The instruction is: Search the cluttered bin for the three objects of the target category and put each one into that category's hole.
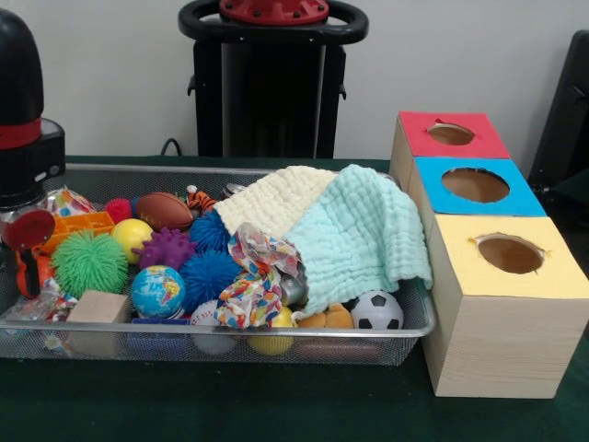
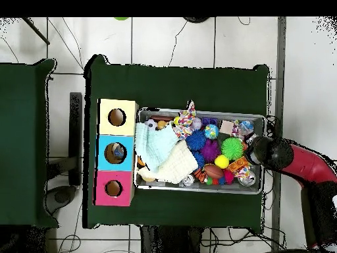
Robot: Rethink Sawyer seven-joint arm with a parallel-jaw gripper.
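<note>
A wire mesh bin (image 1: 419, 324) (image 2: 199, 192) holds a jumble of toys. I see a brown football (image 1: 164, 210), a yellow ball (image 1: 131, 235), a green spiky ball (image 1: 88, 261), a purple spiky ball (image 1: 164, 248), blue spiky balls (image 1: 206, 274), a globe ball (image 1: 157, 291), a soccer ball (image 1: 377, 311) and a wooden block (image 1: 98, 308). A cream cloth (image 1: 276, 198), a mint cloth (image 1: 359, 235) and a patterned cloth (image 1: 253, 276) cover part of the pile. My gripper (image 1: 26, 189) (image 2: 255, 150) hangs over the bin's end, low by an orange toy (image 1: 78, 226); it is open.
Beside the bin stands a row of wooden boxes with round holes on top: red (image 1: 451, 134) (image 2: 113, 188), blue (image 1: 475, 185) (image 2: 115, 153) and yellow (image 1: 509, 253) (image 2: 116, 117). Dark green cloth covers the table (image 1: 276, 405). My red arm (image 2: 306, 165) reaches in from the bin's outer side.
</note>
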